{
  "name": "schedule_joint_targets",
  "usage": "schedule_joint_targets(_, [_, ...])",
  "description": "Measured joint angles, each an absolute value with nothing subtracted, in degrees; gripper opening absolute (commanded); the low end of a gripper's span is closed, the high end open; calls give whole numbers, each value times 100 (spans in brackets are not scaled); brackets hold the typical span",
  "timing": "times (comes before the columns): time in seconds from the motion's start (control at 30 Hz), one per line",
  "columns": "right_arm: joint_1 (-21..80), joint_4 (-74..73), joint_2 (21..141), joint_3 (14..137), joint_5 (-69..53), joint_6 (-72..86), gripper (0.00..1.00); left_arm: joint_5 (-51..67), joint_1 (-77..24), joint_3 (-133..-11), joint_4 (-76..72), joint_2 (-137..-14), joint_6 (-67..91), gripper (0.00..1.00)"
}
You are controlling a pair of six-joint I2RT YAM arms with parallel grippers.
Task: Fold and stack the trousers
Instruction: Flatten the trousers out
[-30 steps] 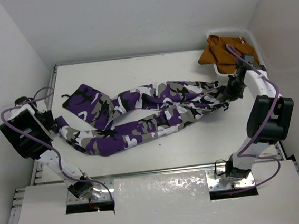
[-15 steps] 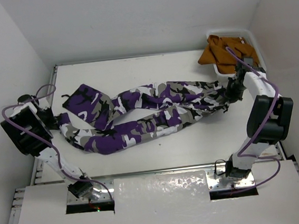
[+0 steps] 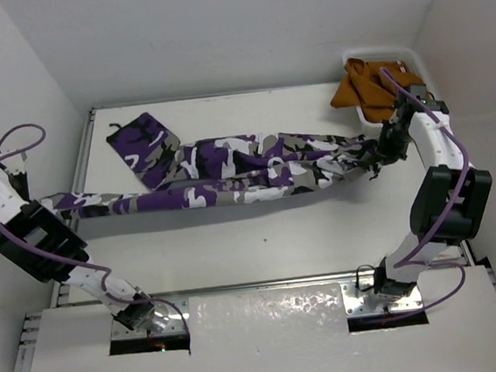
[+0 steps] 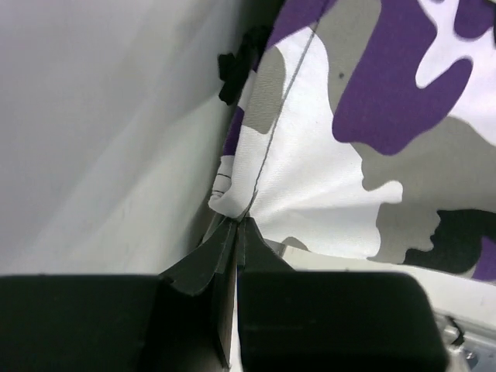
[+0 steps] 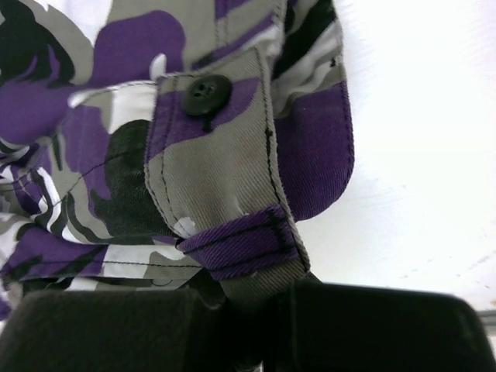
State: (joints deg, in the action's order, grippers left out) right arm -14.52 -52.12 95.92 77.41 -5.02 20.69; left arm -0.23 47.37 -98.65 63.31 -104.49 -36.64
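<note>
One pair of trousers [image 3: 228, 166] was laid across the worktop [image 3: 262, 237], with one leg drawn past its left edge. That leg's end was gripped by the closed left end effector [image 4: 235, 226]. The waistband was gripped by the closed right end effector [image 3: 387, 148] near the worktop's right edge.

no readable text, labels or numbers

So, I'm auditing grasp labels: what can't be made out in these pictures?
- Left wrist view: trousers beyond the left hand's pinch, cut off by the frame.
- Right wrist view: the right hand's grip point, buried in the waistband.
- Top view: anything under the orange garment in the bin.
</note>
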Motion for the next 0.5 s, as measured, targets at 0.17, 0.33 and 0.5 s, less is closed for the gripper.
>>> schedule_joint_targets(0.17, [-1529,-5325,9513,7806,-331,1916,0,-373,4727,-9074,6490,-9743,-4038,0])
schedule_joint_targets(0.33, [-1619,-5210,9419,7467,-176,1796,0,-1031,4737,-7669,6375,-9498,-4477,0])
schedule_joint_targets(0.5, [-1802,-5009,9369,6659,-49,1793,0,-1817,4836,-6156,6219,-9384,-4950,32])
